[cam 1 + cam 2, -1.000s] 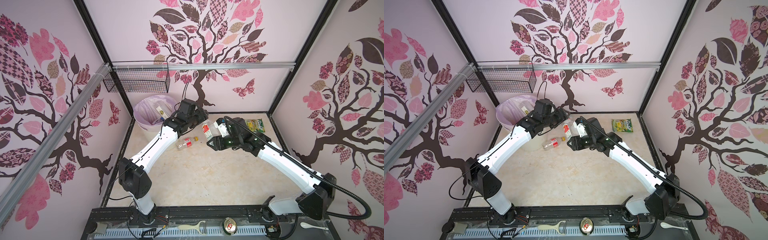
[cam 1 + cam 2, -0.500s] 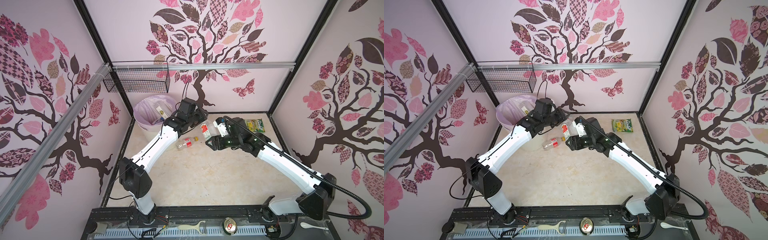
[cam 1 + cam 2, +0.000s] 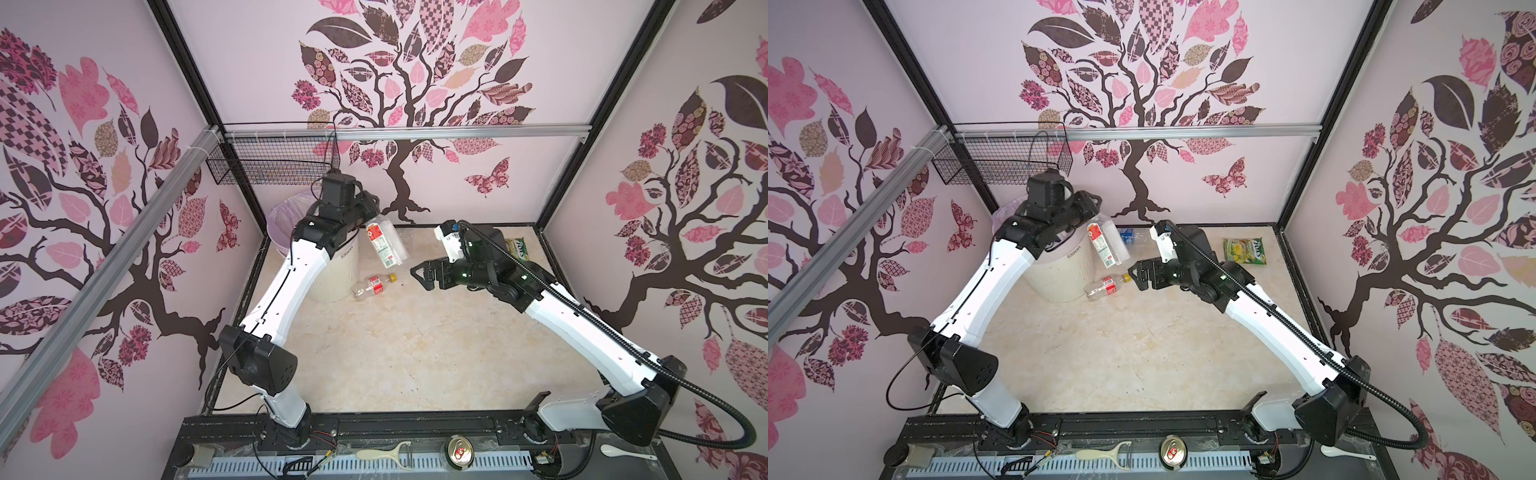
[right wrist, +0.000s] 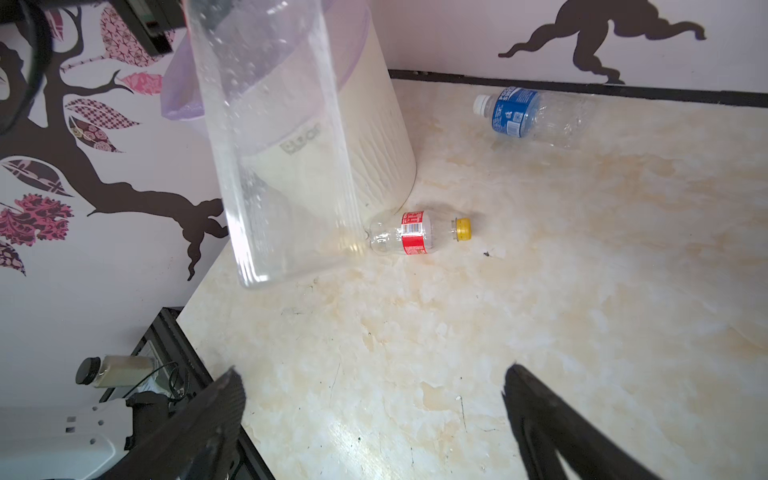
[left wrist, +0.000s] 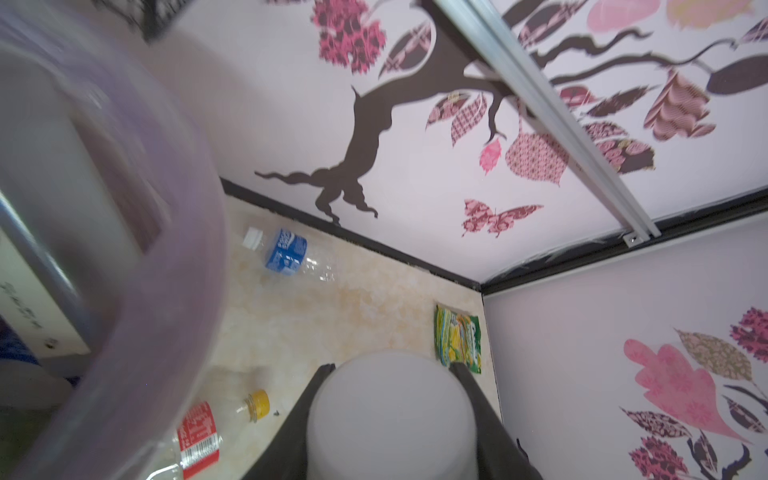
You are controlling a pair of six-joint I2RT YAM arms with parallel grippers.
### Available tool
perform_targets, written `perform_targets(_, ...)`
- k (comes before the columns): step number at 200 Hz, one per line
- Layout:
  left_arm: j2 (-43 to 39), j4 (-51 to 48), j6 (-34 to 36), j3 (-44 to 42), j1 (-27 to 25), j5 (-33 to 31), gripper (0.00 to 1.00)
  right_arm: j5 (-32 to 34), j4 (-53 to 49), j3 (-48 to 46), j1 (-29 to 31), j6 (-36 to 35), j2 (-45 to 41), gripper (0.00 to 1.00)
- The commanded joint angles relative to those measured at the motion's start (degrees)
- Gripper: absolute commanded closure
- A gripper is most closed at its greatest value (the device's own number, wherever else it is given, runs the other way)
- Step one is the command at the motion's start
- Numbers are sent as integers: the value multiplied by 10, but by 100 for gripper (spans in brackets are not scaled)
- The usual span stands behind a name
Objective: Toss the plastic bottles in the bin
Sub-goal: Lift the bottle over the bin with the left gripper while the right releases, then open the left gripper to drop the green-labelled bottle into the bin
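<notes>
Gripping a clear bottle [image 3: 386, 245] beside the bin [image 3: 338, 278], left fingers [image 5: 482, 419]; right fingers [image 4: 199, 428] spread, empty; red-label bottle [image 3: 372, 286] lies at bin's base; snack packet [image 3: 1245, 250] far right.

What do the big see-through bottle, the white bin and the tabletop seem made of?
The big bottle looks like thin, glossy clear plastic: the bin shows through it. The bin seems matte cream ribbed plastic, its liner thin lilac film. The tabletop has a beige marble pattern with slight sheen; stone or printed laminate, cannot tell.
</notes>
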Motion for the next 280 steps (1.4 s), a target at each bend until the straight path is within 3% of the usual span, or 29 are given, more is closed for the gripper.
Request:
perform_targets(1,-34,8,29,60,42,-37,66,15,-5,32,1,-2,-6,0)
perform_targets(57,-30,44,93,195,140,-115,66,8,-3,10,1,20,-6,0)
perform_targets(94,-33,86,160,243,176,-181,66,8,-1,-1,1,21,-10,0)
perform_targets(138,-26,91,164,196,214,-176,67,4,0,-1,1,18,-3,0)
perform_targets(156,-16,85,125,145,230,-155,66,2,0,-2,0,17,0,0)
perform_targets(166,-3,66,87,121,239,-139,63,1,0,-3,1,19,0,0)
perform_targets(174,15,39,60,114,243,-113,49,-1,3,-3,1,20,0,0)
perform_targets(184,44,-18,41,138,243,-81,9,-2,4,-5,0,20,1,0)
perform_targets(187,52,-40,33,149,243,-74,3,-2,4,-5,1,20,2,0)
perform_targets(210,35,-85,20,159,224,-93,2,0,4,-5,0,18,3,0)
perform_targets(228,11,-75,-12,165,221,-43,2,-2,9,-14,1,20,3,0)
perform_targets(244,-5,-88,-17,174,201,-41,2,-10,16,-18,1,24,9,0)
perform_targets(280,-59,-88,-29,107,164,-31,2,-13,22,-18,1,29,17,0)
